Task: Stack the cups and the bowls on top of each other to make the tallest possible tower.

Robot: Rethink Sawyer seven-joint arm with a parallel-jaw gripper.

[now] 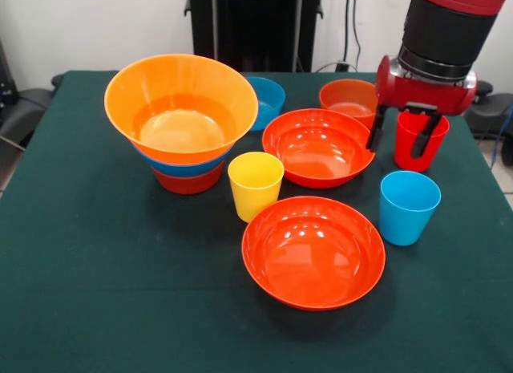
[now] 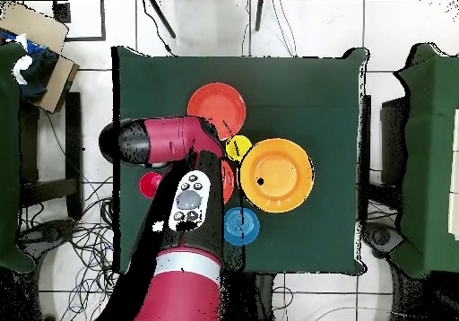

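Green cloth covers the desk (image 1: 96,293), which carries every piece mouth up, with vertical axes. Nearest the front view's camera lies a wide shallow red-orange bowl (image 1: 313,252). Beyond it stand the yellow cup (image 1: 256,184) to the left and the light blue cup (image 1: 409,206) to the right, well apart. Next lies a second wide red-orange bowl (image 1: 318,147). Left of it rises the tower (image 1: 182,120): a huge orange bowl nested in a blue one, over a red-orange base. Right of it, the claw (image 1: 399,135) hovers in front of the upright red cup (image 1: 421,139), both fingers outside. Farthest sit a small blue bowl (image 1: 268,102) and a small red-orange bowl (image 1: 349,99).
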